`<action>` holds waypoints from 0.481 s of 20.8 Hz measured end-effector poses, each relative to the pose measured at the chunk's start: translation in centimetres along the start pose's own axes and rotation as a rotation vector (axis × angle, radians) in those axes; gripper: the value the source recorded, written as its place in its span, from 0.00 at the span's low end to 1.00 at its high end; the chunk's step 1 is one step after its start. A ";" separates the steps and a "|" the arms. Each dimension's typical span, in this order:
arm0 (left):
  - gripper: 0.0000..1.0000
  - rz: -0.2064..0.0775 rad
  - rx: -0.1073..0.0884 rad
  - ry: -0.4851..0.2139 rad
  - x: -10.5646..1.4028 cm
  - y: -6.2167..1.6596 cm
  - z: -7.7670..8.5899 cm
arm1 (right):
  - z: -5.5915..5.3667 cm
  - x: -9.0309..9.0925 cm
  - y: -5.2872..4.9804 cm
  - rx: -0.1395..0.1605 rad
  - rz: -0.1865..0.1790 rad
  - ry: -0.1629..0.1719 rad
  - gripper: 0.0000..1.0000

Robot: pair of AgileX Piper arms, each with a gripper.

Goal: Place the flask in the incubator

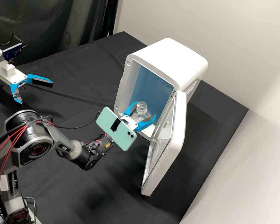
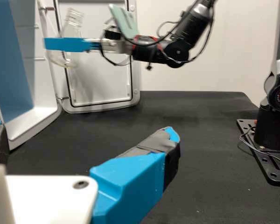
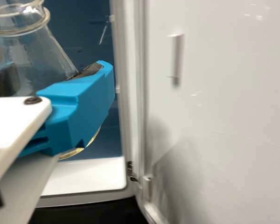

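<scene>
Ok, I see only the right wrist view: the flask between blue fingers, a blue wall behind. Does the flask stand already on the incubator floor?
Observer: No. The left wrist view shows the flask tilted in the right gripper, held clear above the incubator floor.
Operator: Is the opening free?
Observer: Yes, the high view shows the door swung wide open.
Operator: And the other arm?
Observer: The left gripper is open, over the black bench, far from the incubator.
</scene>
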 end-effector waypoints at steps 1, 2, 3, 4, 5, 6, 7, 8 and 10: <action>1.00 -0.007 -0.005 -0.005 0.1 -0.12 0.0 | -0.3 0.6 -0.6 -0.005 -0.008 0.011 0.00; 1.00 -0.012 -0.010 -0.010 0.2 -0.21 0.1 | -0.6 1.1 -1.2 -0.008 -0.017 0.020 0.00; 1.00 -0.017 -0.014 -0.016 0.2 -0.29 0.1 | -0.7 1.4 -1.7 -0.011 -0.025 0.024 0.00; 1.00 -0.021 -0.017 -0.021 0.3 -0.37 0.2 | -1.0 1.8 -2.3 -0.013 -0.034 0.034 0.00; 1.00 -0.024 -0.019 -0.026 0.3 -0.42 0.2 | -1.3 2.2 -2.8 -0.018 -0.039 0.042 0.00; 1.00 -0.024 -0.020 -0.027 0.4 -0.43 0.3 | -1.4 2.5 -3.3 -0.019 -0.046 0.047 0.00; 1.00 -0.026 -0.024 -0.027 0.4 -0.47 0.3 | -1.5 2.9 -3.8 -0.021 -0.056 0.055 0.00; 1.00 -0.027 -0.030 -0.024 0.5 -0.53 0.2 | -1.5 3.2 -4.1 -0.024 -0.059 0.055 0.00; 1.00 -0.024 -0.031 -0.025 0.5 -0.51 0.3 | -1.3 4.0 -4.5 -0.026 -0.059 0.048 0.00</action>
